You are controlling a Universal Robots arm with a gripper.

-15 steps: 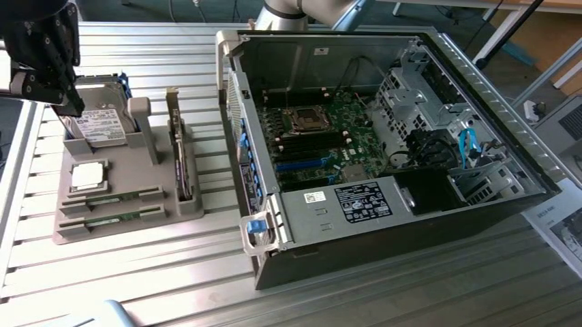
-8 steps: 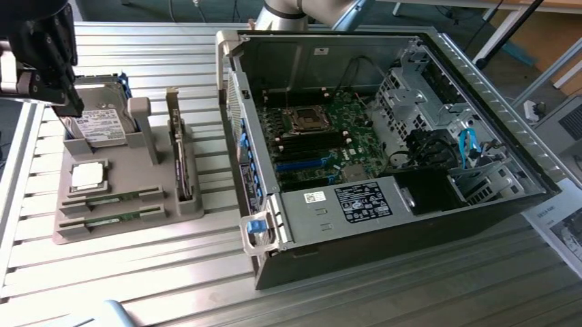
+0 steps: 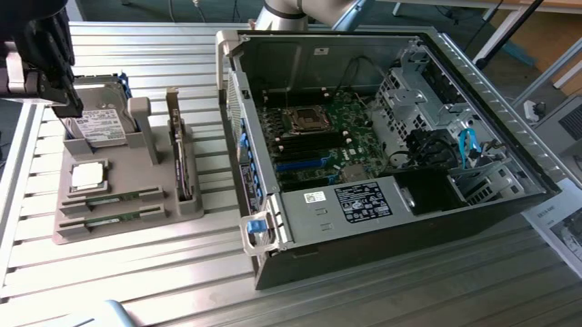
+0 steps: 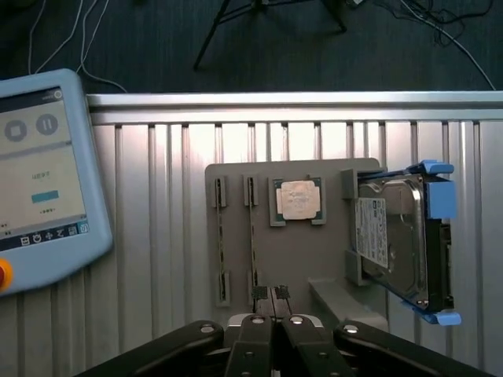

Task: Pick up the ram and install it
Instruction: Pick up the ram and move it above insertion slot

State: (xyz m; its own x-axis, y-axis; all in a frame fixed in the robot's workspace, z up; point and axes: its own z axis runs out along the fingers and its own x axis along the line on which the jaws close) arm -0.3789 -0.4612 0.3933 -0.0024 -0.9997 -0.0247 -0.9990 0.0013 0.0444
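Two ram sticks lie edge-up in slots of the grey holder (image 3: 136, 225), one (image 3: 114, 199) just behind the other (image 3: 109, 219). In the wrist view the same two sticks (image 4: 222, 243) (image 4: 253, 243) run side by side. My gripper (image 3: 69, 105) hangs above the holder's far end, near the hard drive (image 3: 98, 126). In the wrist view the gripper (image 4: 271, 298) is shut with nothing between its fingertips, well above the holder (image 4: 236, 181). The open computer case (image 3: 473, 75) lies on the exterior view's right, its motherboard memory slots (image 3: 309, 146) exposed.
The holder also carries a silver processor chip (image 4: 297, 199), the hard drive (image 4: 393, 243) in blue rails and an upright expansion card (image 3: 180, 163). A teach pendant (image 4: 39, 173) lies on the ribbed metal table (image 3: 136, 286) beside the holder. Cables and a tripod stand beyond the table edge.
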